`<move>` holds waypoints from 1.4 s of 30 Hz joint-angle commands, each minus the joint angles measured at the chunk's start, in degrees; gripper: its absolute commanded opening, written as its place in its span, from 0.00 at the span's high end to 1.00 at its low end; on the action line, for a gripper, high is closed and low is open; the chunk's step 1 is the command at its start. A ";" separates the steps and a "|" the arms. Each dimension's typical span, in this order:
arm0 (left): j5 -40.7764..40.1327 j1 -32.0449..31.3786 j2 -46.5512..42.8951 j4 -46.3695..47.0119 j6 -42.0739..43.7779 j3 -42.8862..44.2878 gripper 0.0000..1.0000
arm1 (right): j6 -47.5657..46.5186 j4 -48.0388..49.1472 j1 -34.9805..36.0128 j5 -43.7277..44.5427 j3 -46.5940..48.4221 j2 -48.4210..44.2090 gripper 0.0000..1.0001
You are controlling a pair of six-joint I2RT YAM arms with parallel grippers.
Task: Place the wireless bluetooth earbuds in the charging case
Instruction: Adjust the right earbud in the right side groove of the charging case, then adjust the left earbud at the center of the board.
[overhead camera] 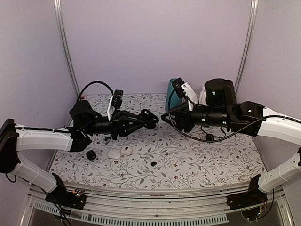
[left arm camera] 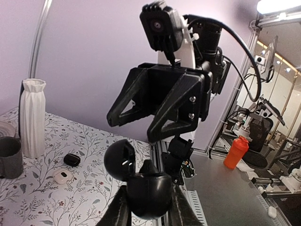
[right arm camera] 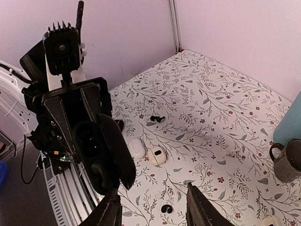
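My left gripper (left arm camera: 148, 203) is shut on the black charging case (left arm camera: 149, 190) and holds it in the air with its lid (left arm camera: 119, 157) open. A small black bump (left arm camera: 149, 165) stands up from the case's wells and looks like one earbud. The case also shows in the right wrist view (right arm camera: 99, 153), close to the left finger. My right gripper (right arm camera: 153, 213) is open and empty, facing the case. In the top view the two grippers, left (overhead camera: 151, 118) and right (overhead camera: 166, 117), almost meet above the table's middle. One black earbud (right arm camera: 166, 208) lies on the cloth (overhead camera: 154, 163).
A white case (right arm camera: 136, 148), a cream case (right arm camera: 156, 155) and a closed black case (overhead camera: 91, 154) lie front left. A small black piece (right arm camera: 157, 118) and white buds (right arm camera: 205, 135) lie further back. A white vase (left arm camera: 33, 117), grey mug (left arm camera: 9, 157) and teal cup (overhead camera: 172, 92) stand at the back.
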 commanded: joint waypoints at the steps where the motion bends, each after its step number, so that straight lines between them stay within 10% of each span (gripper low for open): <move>1: -1.36 1.54 -2.62 2.52 0.27 -1.60 1.00 | 2.49 5.33 -1.36 -2.81 -4.30 -4.75 0.53; 18: -16.41 5.20 -15.25 -7.22 1.65 -5.66 1.00 | 5.13 10.88 -1.61 -4.66 -15.53 4.86 0.53; 33: -14.16 6.23 -19.11 -8.03 2.35 -7.67 1.00 | 12.27 1.48 -1.36 -5.34 -1.28 30.20 0.65; 42: -13.68 6.72 -18.81 -7.41 2.45 -7.62 1.00 | 17.37 -7.52 2.96 1.48 5.89 38.65 0.56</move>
